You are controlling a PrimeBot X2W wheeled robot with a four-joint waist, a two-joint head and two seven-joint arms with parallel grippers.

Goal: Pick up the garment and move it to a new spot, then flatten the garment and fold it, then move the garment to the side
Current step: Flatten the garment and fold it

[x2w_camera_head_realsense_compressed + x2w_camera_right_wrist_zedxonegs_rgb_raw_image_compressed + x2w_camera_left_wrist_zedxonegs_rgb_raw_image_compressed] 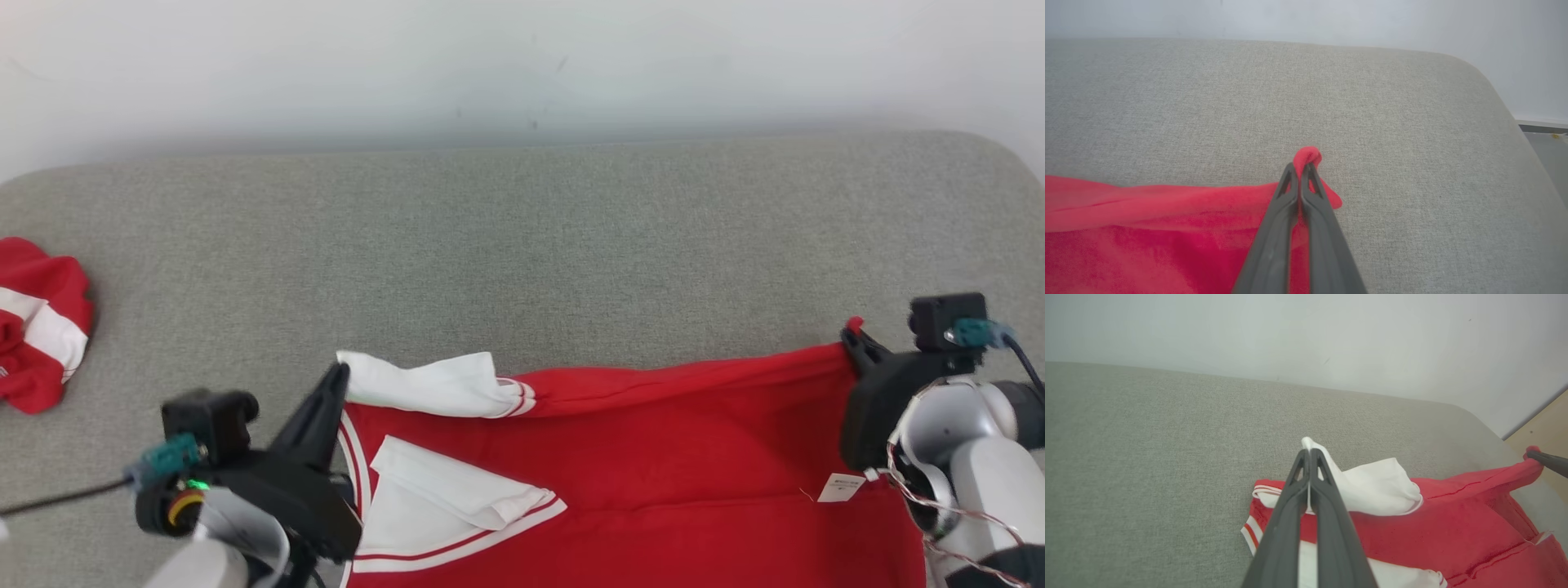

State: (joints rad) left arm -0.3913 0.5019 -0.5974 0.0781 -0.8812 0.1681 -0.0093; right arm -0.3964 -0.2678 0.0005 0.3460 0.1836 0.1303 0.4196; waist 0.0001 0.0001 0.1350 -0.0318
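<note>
L claw [338, 372], R claw [854, 331] blk; forearms [976, 469] wht.

The garment [653, 457] was soft red cloth, matt and faintly fleecy; its sleeves were smoother white cloth, edged with ribbed red-and-white trim; a small tag [841, 487] on it looked like white paper; the desk [522, 245] was covered in grey woven cloth, coarse-grained and matt; the left end effector [335, 382] and right end effector [854, 333] had fingers of dark, smooth, matt plastic; the right forearm [963, 457] was pale plastic with a slight gloss; the wall [522, 65] looked smooth, matt white; a crumpled red-and-white cloth [37, 335] was matt too.
</note>
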